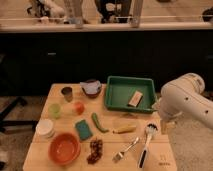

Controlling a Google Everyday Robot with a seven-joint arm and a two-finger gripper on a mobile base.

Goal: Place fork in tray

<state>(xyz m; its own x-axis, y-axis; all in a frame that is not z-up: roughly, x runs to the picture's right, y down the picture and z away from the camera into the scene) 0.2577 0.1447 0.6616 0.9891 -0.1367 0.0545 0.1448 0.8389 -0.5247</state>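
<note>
1. The arm (189, 97): white, bulky, enters from the right edge of the view and reaches toward the lower left.
2. Its rounded joint sits uppermost, approx. mid-height of the view. A thick shell segment slopes from it down to the right & off the edge.
3. The wrist (162, 107) is at the arm's left end, turned downward.
4. The gripper (165, 125) hangs just below the wrist at the arm's lowest point, tan-coloured, pointing down, low on the right side of the view.
</note>
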